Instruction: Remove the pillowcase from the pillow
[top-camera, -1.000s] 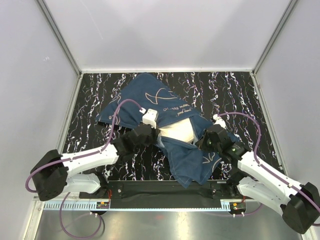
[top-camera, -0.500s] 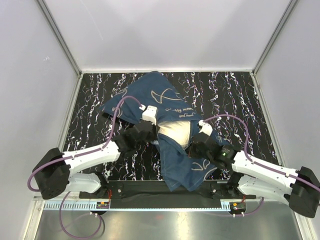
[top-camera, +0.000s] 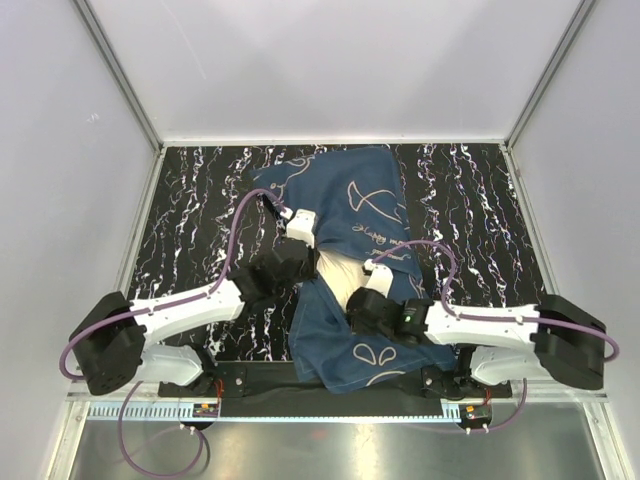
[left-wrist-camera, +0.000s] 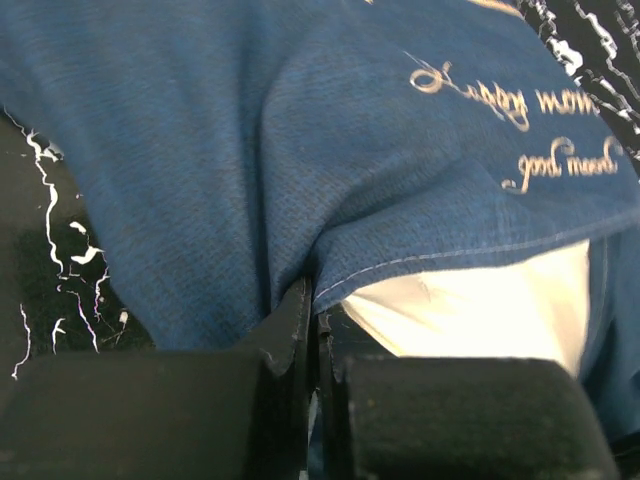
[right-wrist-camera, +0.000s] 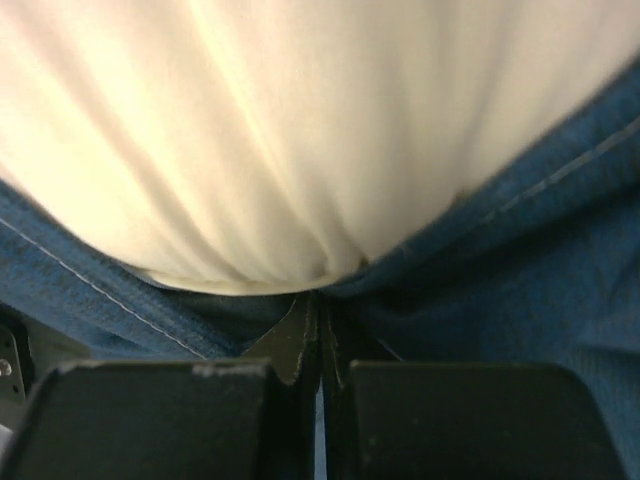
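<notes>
Over the last second the right arm had swung inward from the right side of the table (top-camera: 190, 220) until it lay almost across the near edge, bringing the right gripper (top-camera: 363, 312) in under the middle of the bundle. The far part of the pillowcase (top-camera: 350, 195) had shifted from the left toward the centre-right, and its near flap had slid leftward toward the front edge. The left gripper (top-camera: 303, 268) sat at much the same spot as before, on the left side of the bundle. From above, the navy pillowcase lay spread across the middle of the black, white-veined table. One part lay flat toward the back and another draped over the near edge, and the cream pillow (top-camera: 345, 275) showed in the gap between them. In the left wrist view the left gripper (left-wrist-camera: 314, 330) was pinched tight on the stitched hem of the pillowcase (left-wrist-camera: 250, 150), just beside the exposed pillow (left-wrist-camera: 480, 300); gold cursive lettering ran across the cloth above. In the right wrist view the right gripper (right-wrist-camera: 318, 312) was also pressed together, with navy pillowcase (right-wrist-camera: 520, 250) cloth bunched at its tips directly below the bulging pillow (right-wrist-camera: 300, 130). The pillow filled most of that view and touched the cloth on both sides.
</notes>
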